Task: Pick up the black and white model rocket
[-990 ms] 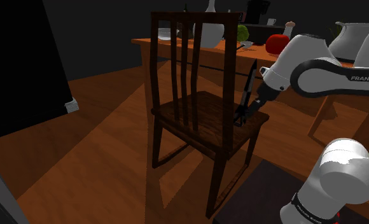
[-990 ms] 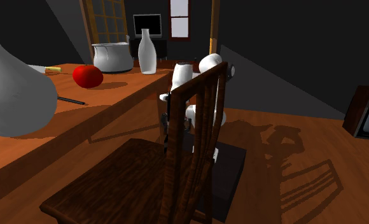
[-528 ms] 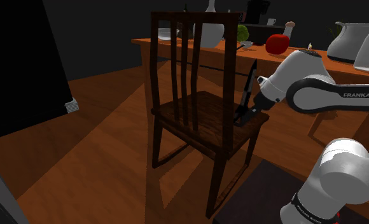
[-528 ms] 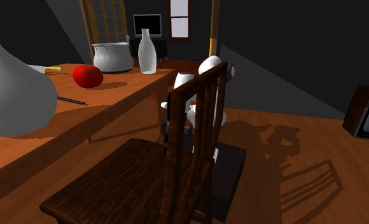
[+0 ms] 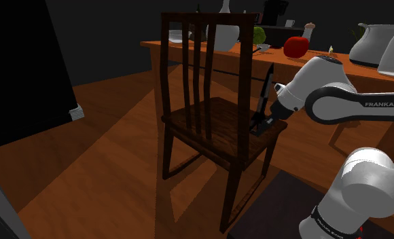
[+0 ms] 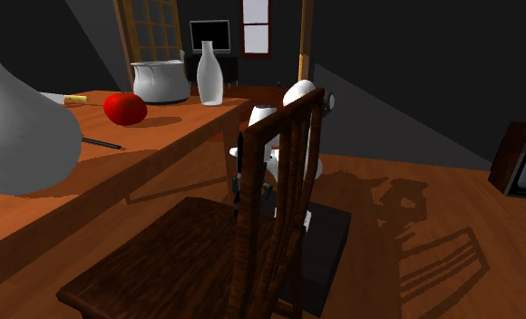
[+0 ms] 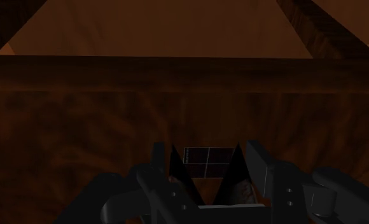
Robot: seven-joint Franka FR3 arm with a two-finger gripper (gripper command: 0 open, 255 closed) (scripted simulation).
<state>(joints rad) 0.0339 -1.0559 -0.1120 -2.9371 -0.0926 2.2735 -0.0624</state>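
Standing on the right side edge of the chair seat (image 5: 209, 117) is the model rocket (image 5: 264, 92), a thin dark shaft with its nose up, leaning slightly in the shoulder view. The gripper (image 5: 259, 125) sits low at the rocket's tail, just above the seat, and the white arm reaches in from that view's right.

Along the wrist view, the gripper (image 7: 205, 147) straddles the rocket (image 7: 208, 163). Two black triangular fins and a dark body panel with thin pale lines lie between its two sides, close against them (whether they press on the fins or only stand beside them I cannot tell). The brown wood of the seat lies beyond.

Behind the chair runs the orange-brown table (image 5: 150, 46), carrying a red apple (image 5: 297, 46) and several white vessels. In the second exterior view the chair (image 6: 189, 254) fills the foreground, with the arm behind its slatted back and the table (image 6: 143, 145) along that view's left.
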